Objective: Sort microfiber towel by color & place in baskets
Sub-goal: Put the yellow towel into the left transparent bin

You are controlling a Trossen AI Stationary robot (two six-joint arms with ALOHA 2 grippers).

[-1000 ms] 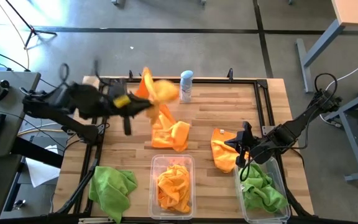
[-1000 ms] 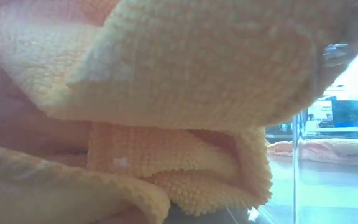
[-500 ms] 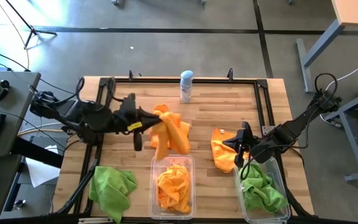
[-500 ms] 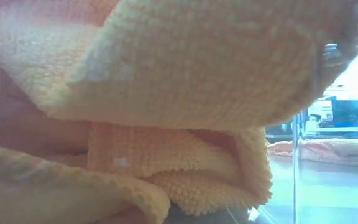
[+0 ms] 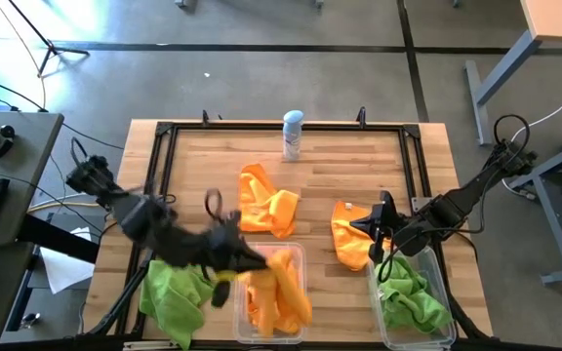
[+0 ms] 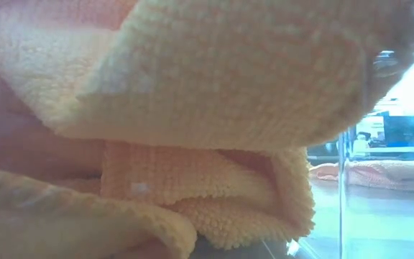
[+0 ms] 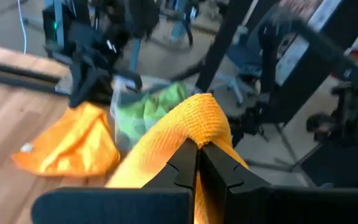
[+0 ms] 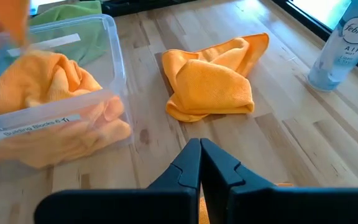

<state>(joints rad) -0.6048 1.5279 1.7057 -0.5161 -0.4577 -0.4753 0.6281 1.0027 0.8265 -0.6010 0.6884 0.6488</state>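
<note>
The left gripper point(image 7: 198, 149), fingers clamped on a nubby orange towel point(image 5: 286, 283), holds it draped over the clear middle basket point(image 5: 299, 252). The right gripper point(image 5: 371, 226), closed and empty, sits beside the green-filled basket point(image 5: 444, 292).

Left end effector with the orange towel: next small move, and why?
Probably open and release. The left end effector is shut on an orange towel that already hangs over the middle basket, which holds other orange cloth. Letting go should drop it in with its own color. The right end effector waits, shut, by the green basket.
</note>
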